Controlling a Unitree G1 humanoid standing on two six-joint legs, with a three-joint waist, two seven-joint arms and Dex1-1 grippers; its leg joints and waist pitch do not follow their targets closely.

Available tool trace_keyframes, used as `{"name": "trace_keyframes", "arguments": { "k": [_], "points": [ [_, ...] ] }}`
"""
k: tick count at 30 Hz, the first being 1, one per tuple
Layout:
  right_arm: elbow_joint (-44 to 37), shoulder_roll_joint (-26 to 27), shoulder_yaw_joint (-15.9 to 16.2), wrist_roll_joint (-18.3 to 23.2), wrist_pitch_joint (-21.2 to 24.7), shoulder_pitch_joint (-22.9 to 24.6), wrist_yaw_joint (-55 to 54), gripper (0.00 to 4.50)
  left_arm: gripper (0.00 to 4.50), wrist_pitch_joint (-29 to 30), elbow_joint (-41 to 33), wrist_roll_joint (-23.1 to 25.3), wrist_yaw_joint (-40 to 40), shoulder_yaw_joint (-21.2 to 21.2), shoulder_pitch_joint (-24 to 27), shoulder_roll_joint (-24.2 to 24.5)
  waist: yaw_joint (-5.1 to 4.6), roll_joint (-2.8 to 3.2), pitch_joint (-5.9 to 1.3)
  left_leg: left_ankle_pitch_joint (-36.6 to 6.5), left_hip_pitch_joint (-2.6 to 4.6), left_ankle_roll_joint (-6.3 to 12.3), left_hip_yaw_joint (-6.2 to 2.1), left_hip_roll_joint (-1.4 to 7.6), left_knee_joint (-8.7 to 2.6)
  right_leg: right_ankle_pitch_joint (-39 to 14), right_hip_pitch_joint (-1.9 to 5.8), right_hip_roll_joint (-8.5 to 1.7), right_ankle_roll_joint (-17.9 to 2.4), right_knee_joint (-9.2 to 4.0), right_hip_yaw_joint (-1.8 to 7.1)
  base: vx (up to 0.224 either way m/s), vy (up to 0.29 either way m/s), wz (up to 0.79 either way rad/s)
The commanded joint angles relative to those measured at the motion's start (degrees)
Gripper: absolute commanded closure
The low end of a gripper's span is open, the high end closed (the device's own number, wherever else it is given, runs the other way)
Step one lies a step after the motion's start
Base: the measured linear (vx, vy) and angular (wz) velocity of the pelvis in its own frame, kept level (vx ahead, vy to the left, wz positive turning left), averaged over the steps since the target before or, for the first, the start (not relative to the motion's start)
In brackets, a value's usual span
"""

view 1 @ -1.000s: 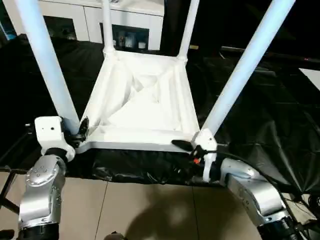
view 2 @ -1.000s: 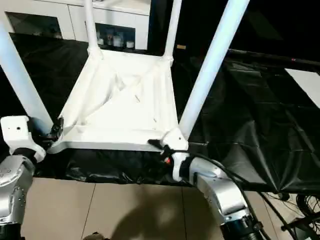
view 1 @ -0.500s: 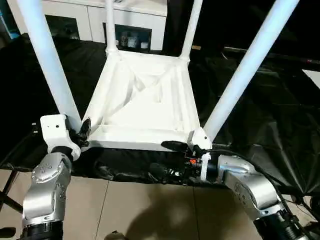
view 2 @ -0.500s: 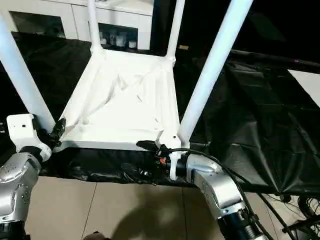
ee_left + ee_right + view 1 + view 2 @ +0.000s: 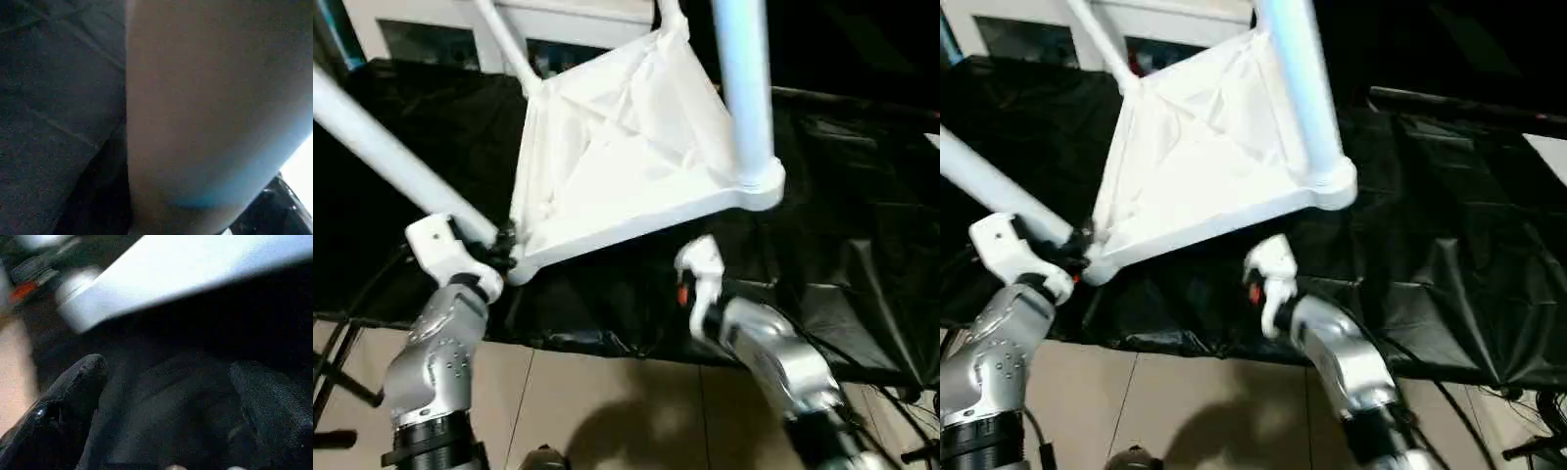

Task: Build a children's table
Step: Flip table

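From the head cameras, the children's table (image 5: pixel 626 147) hung upside down and tilted above the black sheet (image 5: pixel 842 215), ribbed underside facing the camera. The left gripper (image 5: pixel 501 247) sat closed on the near-left corner, at the base of the left leg (image 5: pixel 382 147), which ran up and away from it. The right gripper (image 5: pixel 697 266) hung apart from the table, just below the raised corner socket (image 5: pixel 756 186) and gripping nothing. A white cabinet (image 5: pixel 509 24) stood beyond the table. The left wrist view added the leg (image 5: pixel 205 112) pressed close against the camera, with black sheet beside it. The right wrist view showed what the head cameras could not: two black fingers (image 5: pixel 73 387) spread wide over the sheet, empty, with the white table top's near edge crossing beyond their tips, untouched.
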Motion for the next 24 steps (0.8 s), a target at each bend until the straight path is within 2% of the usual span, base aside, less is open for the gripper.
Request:
{"name": "trace_keyframes", "arguments": {
  "k": [1, 3, 6, 10, 13, 14, 15, 17, 18, 19, 20, 22, 23, 24],
  "points": [
    [1.5, 1.1, -3.5, 2.7, -1.1, -0.4, -2.2, 0.0, 2.35, 0.7, -1.8, -2.6, -0.3, -1.4, -2.1, -1.5, -0.05, 0.19, -3.97, 3.1, 1.38, 2.14, -0.92, 3.06, -3.79, 17.2, 2.35, -4.68, -12.9, -2.68, 2.67, 0.0, 0.0, 0.0],
    [2.3, 2.1, -4.5, 3.9, -1.2, -0.6, -2.6, 0.0, 2.35, 0.8, -1.7, -2.9, 0.2, -1.3, -2.4, -1.6, 0.09, 0.27, -3.86, 1.9, 1.38, 2.78, -0.93, 3.16, -3.92, 16.5, 2.31, -4.77, -12.5, -2.82, 2.59, 0.0, 0.0, 0.0],
    [4.3, 4.0, -6.2, 5.9, -2.2, -1.4, -2.4, 0.0, 2.35, 0.6, -1.7, -3.2, 1.0, -1.2, -2.7, -2.0, 0.0, 0.35, -3.79, 0.2, 1.28, 2.3, -0.94, 3.3, -4.1, 14.7, 2.3, -4.9, -12.4, -2.9, 2.53, 0.0, 0.0, 0.0],
    [10.1, 7.8, -10.6, 9.1, -3.4, -5.0, -3.7, 0.0, 2.35, 0.5, -2.2, -2.7, 2.0, -1.4, -2.7, -3.1, -0.23, 0.42, -3.67, -2.9, 1.32, 1.23, -0.96, 3.42, -4.43, 10.4, 2.21, -5.13, -12.6, -3.2, 2.58, 0.0, 0.0, 0.0],
    [12.5, 9.1, -12.4, 11.3, -3.7, -6.9, -3.0, 0.0, 2.35, 0.4, -2.3, -2.5, 2.2, -1.6, -2.7, -3.4, -0.17, 0.55, -3.69, -2.5, 1.42, 1.1, -0.92, 3.39, -4.42, 10.7, 2.14, -4.98, -12.2, -3.22, 2.53, 0.0, 0.0, 0.0],
    [13.4, 9.6, -13.0, 12.5, -3.8, -7.7, -2.1, 0.0, 2.35, 0.3, -2.3, -2.5, 2.4, -1.8, -2.8, -3.5, -0.22, 0.22, -3.67, -2.2, 1.27, 1.17, -0.95, 3.43, -4.51, 10.9, 2.25, -5.02, -12.0, -3.2, 2.51, 0.0, 0.0, 0.0],
    [14.5, 10.2, -13.9, 13.8, -3.8, -8.8, -1.3, 0.0, 2.35, 0.2, -2.3, -2.4, 2.5, -2.0, -2.8, -3.7, -0.19, 0.18, -3.75, -2.3, 1.33, 1.4, -0.86, 3.43, -4.43, 11.1, 2.21, -5.11, -12.3, -3.14, 2.53, 0.0, 0.0, 0.0],
    [16.0, 10.7, -14.8, 14.7, -3.9, -10.1, -0.5, 0.0, 2.35, 0.1, -2.3, -2.3, 2.7, -2.2, -2.8, -3.8, -0.18, 0.39, -3.76, -1.7, 1.31, 1.45, -0.87, 3.43, -4.42, 11.4, 2.13, -5.03, -12.4, -3.05, 2.48, 0.0, 0.0, 0.0],
    [16.7, 10.9, -15.1, 14.9, -4.0, -10.6, -0.3, 0.0, 2.35, 0.0, -2.3, -2.2, 2.7, -2.3, -2.8, -3.8, -0.25, 0.33, -3.8, -1.9, 1.26, 1.36, -0.9, 3.45, -4.47, 11.4, 2.25, -5.07, -12.6, -3.05, 2.43, 0.0, 0.0, 0.0],
    [19.7, 11.4, -16.3, 14.9, -4.8, -12.7, -0.7, 0.0, 2.35, 0.0, -2.5, -2.1, 3.0, -2.5, -2.8, -4.1, -0.3, -0.27, -3.8, -1.5, 1.27, 1.49, -0.8, 3.44, -4.42, 11.6, 2.26, -5.03, -12.6, -3.08, 2.4, 0.0, 0.0, 0.0],
    [21.8, 11.6, -17.2, 15.0, -5.2, -14.0, -1.3, 0.0, 2.35, 0.0, -2.6, -1.9, 2.9, -2.7, -2.7, -4.2, -0.32, -0.01, -3.88, -1.2, 1.23, 1.58, -0.82, 3.37, -4.38, 11.8, 2.27, -5.11, -12.9, -2.9, 2.39, 0.0, 0.0, 0.0],
    [24.0, 11.9, -18.2, 15.4, -5.6, -15.3, -2.0, 0.0, 2.35, 0.0, -2.8, -1.7, 2.9, -3.0, -2.5, -4.3, -0.53, -0.02, -3.92, 0.2, 1.14, 1.71, -0.77, 3.34, -4.28, 12.6, 2.18, -5.09, -13.1, -2.76, 2.37, 0.0, 0.0, 0.0],
    [26.5, 12.3, -19.7, 16.6, -5.7, -17.0, -2.8, 0.0, 2.35, 0.0, -3.2, -1.4, 3.1, -3.6, -2.3, -4.6, -0.29, -0.32, -3.9, 0.4, 1.44, 2.1, -0.57, 3.39, -4.13, 12.8, 1.97, -5.06, -13.3, -2.73, 2.41, 0.0, 0.0, 0.0],
    [26.5, 12.3, -19.7, 16.6, -5.7, -17.0, -2.8, 0.0, 2.35, 0.0, -3.2, -1.4, 3.1, -3.6, -2.3, -4.6, -0.09, -0.47, -3.94, 0.9, 1.36, 2.57, -0.5, 3.3, -4.07, 13.0, 2.1, -5.05, -13.4, -2.66, 2.4, 0.0, 0.0, 0.0]
  ]
}}
